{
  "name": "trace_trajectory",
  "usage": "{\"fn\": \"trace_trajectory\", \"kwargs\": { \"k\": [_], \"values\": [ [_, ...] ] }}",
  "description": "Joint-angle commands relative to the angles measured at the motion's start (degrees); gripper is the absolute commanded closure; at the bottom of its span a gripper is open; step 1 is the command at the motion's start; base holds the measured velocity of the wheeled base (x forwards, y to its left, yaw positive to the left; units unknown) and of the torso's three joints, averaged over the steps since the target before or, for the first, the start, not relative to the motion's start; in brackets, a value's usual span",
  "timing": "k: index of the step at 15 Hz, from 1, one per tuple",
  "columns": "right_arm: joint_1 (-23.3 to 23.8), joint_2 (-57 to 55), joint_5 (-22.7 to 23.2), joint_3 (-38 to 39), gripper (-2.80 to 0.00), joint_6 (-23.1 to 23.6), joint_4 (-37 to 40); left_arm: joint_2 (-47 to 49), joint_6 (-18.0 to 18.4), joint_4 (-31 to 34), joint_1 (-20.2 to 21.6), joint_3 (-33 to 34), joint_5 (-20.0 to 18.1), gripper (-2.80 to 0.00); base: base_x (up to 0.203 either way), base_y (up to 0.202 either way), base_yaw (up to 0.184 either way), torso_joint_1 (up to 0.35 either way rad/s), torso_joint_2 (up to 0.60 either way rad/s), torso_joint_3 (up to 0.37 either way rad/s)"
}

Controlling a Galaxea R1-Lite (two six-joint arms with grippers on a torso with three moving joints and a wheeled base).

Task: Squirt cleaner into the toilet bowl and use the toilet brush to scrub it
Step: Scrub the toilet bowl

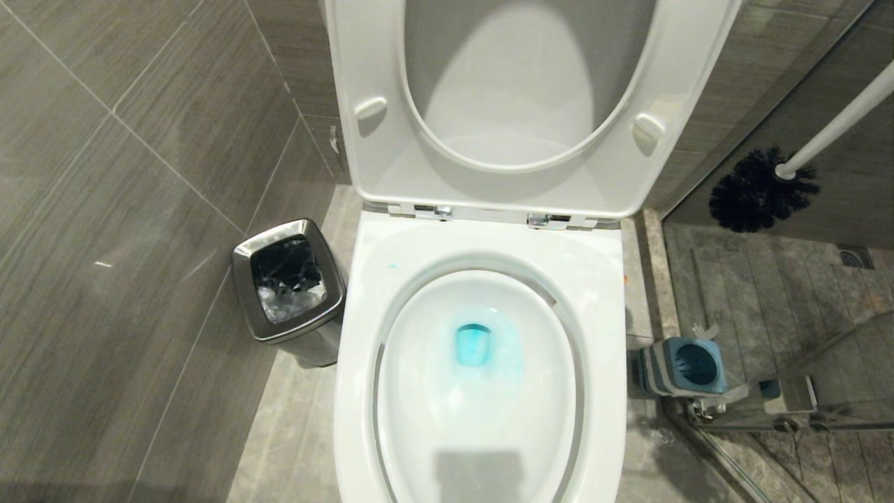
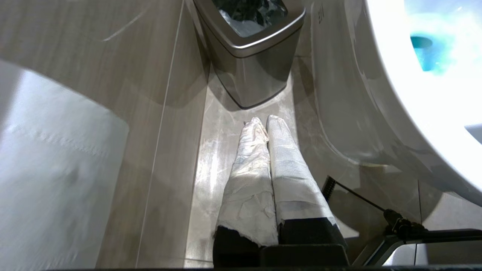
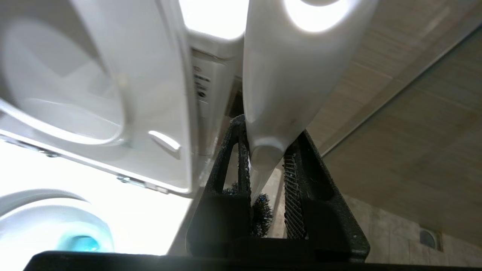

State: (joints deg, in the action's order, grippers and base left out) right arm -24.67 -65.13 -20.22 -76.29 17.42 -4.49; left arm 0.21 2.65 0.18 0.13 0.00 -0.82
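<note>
The right gripper (image 3: 265, 165) is clamping the white-handled, black-bristled toilet brush (image 1: 765, 188) beside the white ceramic toilet bowl (image 1: 482, 391) holding turquoise cleaner (image 1: 475, 346); left gripper (image 2: 262, 122) is hanging closed, empty. No writing is legible.

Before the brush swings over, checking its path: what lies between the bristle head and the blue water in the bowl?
In the head view, only the toilet's white rim; the toilet brush hangs above bare floor.

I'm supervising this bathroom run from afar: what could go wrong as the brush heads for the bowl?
1. The toilet brush hangs in the air right of the raised seat; swinging across, it may strike it.
2. The right gripper holds the handle partway along, and scrubbing could twist it loose.
3. Scrubbing may splash blue cleaner out of the toilet bowl.
</note>
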Motion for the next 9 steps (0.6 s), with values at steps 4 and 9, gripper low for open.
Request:
{"fn": "trace_trajectory", "kwargs": {
  "k": [4,9],
  "values": [
    [-3.5,-3.8,-1.1,-1.5,0.00,-0.1,-0.6,0.0,0.1,0.1,0.0,0.0,-0.1,0.00,0.000,0.000,0.000,0.004,0.00,0.184],
    [-7.4,-8.4,-2.2,-4.5,0.00,-1.5,-0.7,0.0,0.0,0.1,0.0,0.0,-0.1,0.00,0.000,0.000,0.000,-0.001,0.00,0.164]
  ]
}}
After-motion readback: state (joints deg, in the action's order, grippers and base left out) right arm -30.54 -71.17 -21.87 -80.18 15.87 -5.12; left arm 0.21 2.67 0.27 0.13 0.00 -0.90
